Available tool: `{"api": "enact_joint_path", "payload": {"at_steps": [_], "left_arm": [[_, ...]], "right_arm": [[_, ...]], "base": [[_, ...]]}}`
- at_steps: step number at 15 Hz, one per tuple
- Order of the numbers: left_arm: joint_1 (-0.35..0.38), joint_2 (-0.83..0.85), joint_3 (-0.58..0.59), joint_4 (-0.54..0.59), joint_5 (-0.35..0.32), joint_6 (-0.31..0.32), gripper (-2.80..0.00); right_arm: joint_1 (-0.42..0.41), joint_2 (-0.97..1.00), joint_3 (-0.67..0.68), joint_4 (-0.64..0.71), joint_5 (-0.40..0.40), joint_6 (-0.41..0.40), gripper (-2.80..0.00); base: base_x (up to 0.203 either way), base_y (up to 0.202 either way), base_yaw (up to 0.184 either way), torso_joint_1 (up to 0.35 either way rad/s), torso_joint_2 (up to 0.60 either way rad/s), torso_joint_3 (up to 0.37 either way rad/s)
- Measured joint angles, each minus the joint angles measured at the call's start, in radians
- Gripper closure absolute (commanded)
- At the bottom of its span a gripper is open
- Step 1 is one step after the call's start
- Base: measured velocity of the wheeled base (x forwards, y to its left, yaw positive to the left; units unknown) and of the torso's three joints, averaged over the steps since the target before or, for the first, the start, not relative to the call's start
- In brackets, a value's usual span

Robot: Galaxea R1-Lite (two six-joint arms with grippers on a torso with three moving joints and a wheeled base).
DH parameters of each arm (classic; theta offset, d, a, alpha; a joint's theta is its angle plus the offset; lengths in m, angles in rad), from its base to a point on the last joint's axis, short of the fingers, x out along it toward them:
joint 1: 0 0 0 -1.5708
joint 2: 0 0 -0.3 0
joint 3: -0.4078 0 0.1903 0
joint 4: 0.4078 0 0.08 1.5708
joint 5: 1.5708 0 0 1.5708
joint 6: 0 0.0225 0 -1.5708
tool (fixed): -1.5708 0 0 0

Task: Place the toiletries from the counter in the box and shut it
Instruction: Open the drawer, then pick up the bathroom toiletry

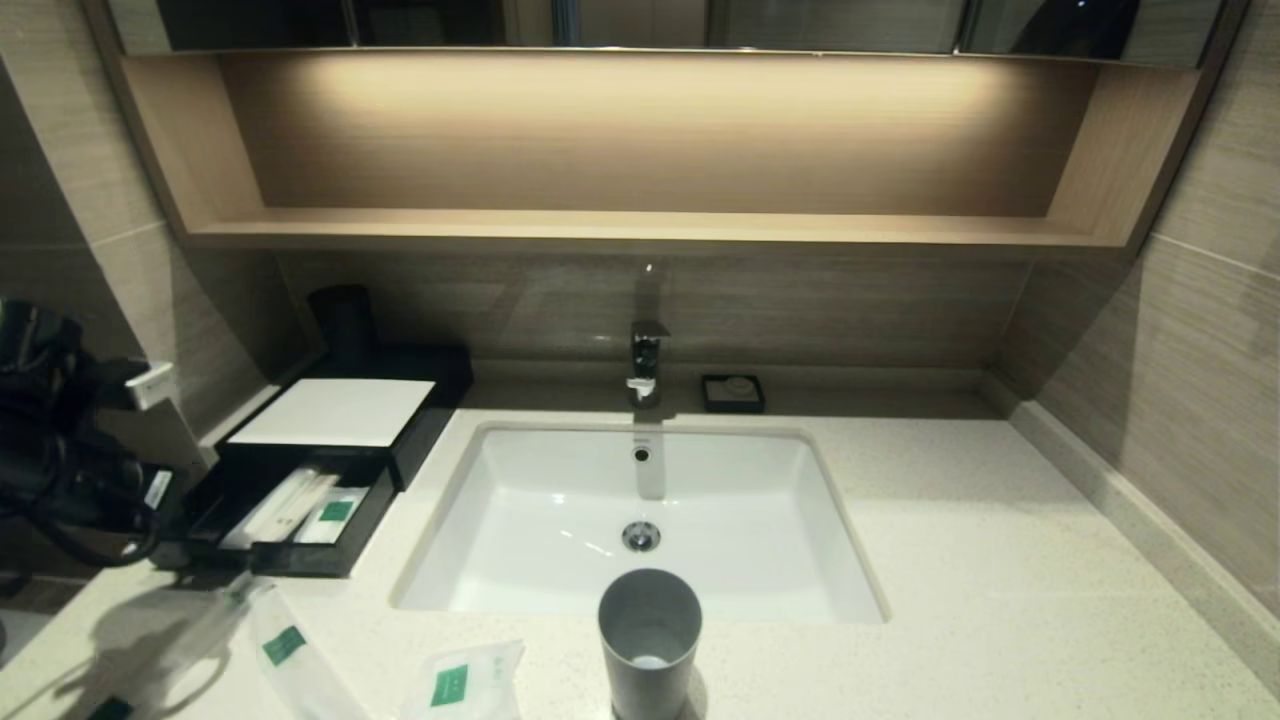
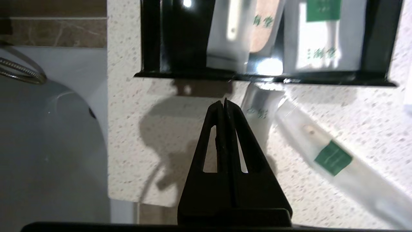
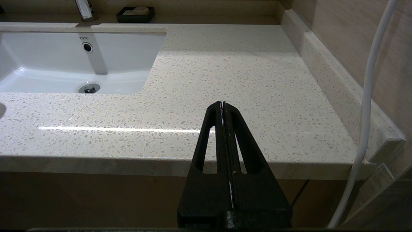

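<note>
Head view showed my left end effector (image 2: 223,102) closed and empty above the surface (image 1: 1000,560), beside the box's open drawer (image 1: 300,545). Two packets, possibly more, lay inside (image 1: 335,512); a long packet (image 2: 333,158) and a squarish one (image 1: 462,682) remained out. My right end effector (image 3: 222,103) hung closed, parked.

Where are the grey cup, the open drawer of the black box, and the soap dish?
grey cup (image 1: 649,640): head view, on its outer wall.
drawer (image 1: 300,562): head view, on its black front wall.
soap dish (image 1: 732,393): head view, on the middle of the black dish.
</note>
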Motion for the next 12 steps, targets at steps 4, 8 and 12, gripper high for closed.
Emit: {"api": "enact_joint_path", "payload": {"at_steps": [4, 8, 12], "left_arm": [[0.115, -0.01, 0.0, 0.067, -0.058, 0.194, 0.0], [0.164, -0.044, 0.001, 0.195, -0.063, 0.309, 0.0], [0.19, -0.085, 0.036, 0.295, -0.062, 0.395, 0.0]], "right_arm": [[0.0, 0.0, 0.0, 0.0, 0.0, 0.0, 0.0], [0.0, 0.0, 0.0, 0.0, 0.0, 0.0, 0.0], [0.0, 0.0, 0.0, 0.0, 0.0, 0.0, 0.0]], "base": [[0.0, 0.0, 0.0, 0.0, 0.0, 0.0], [0.0, 0.0, 0.0, 0.0, 0.0, 0.0], [0.0, 0.0, 0.0, 0.0, 0.0, 0.0]]}}
